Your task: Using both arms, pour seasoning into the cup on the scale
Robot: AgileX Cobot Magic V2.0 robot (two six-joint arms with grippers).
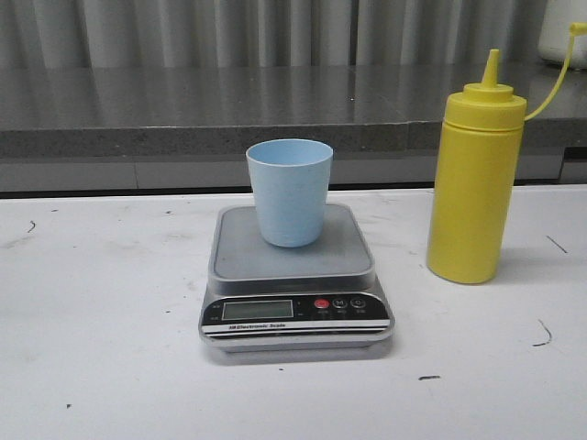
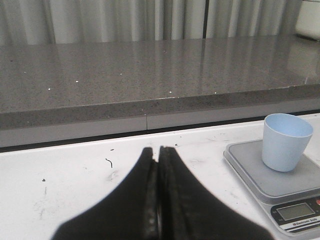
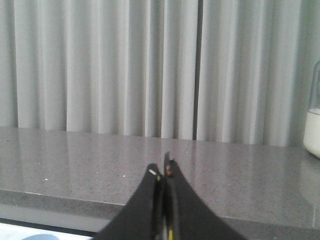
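So the scale [image 1: 295, 275] sits pretty much dead center on the white surface [image 1: 101, 348] in the front view, display and red button [image 1: 321, 303] facing the camera. The cup [image 1: 289, 192] stands upright on the steel platform, toward its 12 o'clock edge, open end up. I can't see inside it from here.

The bottle [image 1: 475, 179] is off at 3 o'clock from the scale, upright on the surface, near it but not touching. Nozzle points straight up, and the thin cap strap [image 1: 553, 84] loops away toward 1 o'clock.

Neither arm shows up in the front view. From the left wrist camera, the left pincer [image 2: 158, 159] has its two fingers pressed together, nothing between them, hanging over bare surface. The cup [image 2: 285, 141] and scale [image 2: 280, 186] show in that view too, well apart from the tips.

The right wrist camera has the right pincer [image 3: 164, 172] pressed together as well, not pinching anything. It looks out at a grey counter [image 3: 100, 165] and pale curtain [image 3: 100, 65], with a sliver of something light blue at the frame edge [image 3: 40, 237], can't tell what. There's also a clear container [image 3: 313, 132] with white stuff in it back on the counter.

A few dark scuff marks [image 1: 543, 335] dot the surface.
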